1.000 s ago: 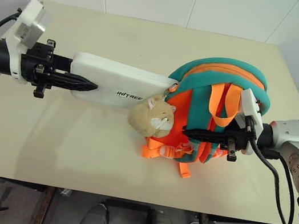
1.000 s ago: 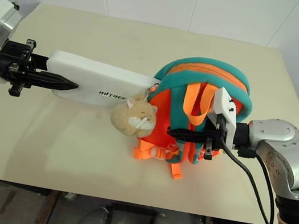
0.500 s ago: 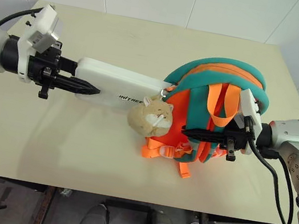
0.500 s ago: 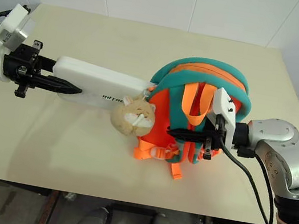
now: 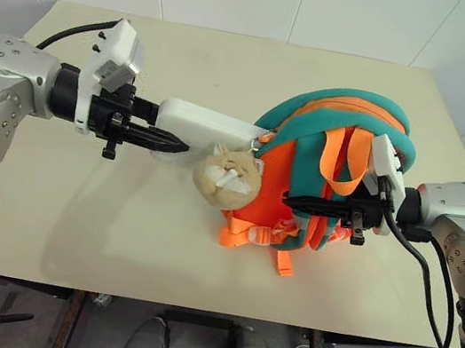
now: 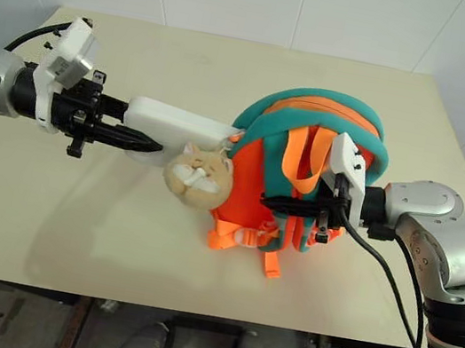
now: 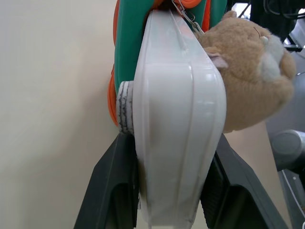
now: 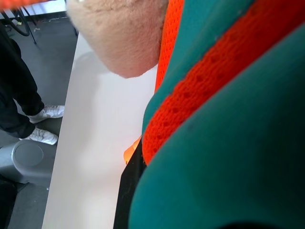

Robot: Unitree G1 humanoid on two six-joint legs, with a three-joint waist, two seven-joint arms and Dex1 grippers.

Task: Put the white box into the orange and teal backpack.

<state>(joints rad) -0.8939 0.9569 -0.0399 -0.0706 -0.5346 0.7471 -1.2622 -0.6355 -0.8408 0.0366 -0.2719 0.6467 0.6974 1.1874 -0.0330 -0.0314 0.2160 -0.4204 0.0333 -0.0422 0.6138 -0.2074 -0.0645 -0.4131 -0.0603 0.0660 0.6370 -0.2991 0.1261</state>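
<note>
The left end effector [image 5: 162, 137] is gripping the white box [image 5: 210, 122], whose far end is disappearing into the orange and teal backpack [image 5: 348, 131], while the closed right end effector [image 5: 299, 204] is clamping a teal strap [image 8: 228, 157].

Glossy plastic white box [image 7: 177, 119] — woven-cloth backpack [image 5: 307, 160].

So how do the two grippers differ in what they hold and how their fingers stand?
The left gripper clamps the end of the white box, fingers spread either side of it; the right gripper is shut on a strap of the orange and teal backpack, fingers nearly together. Both point inward toward the backpack, above the table.
</note>
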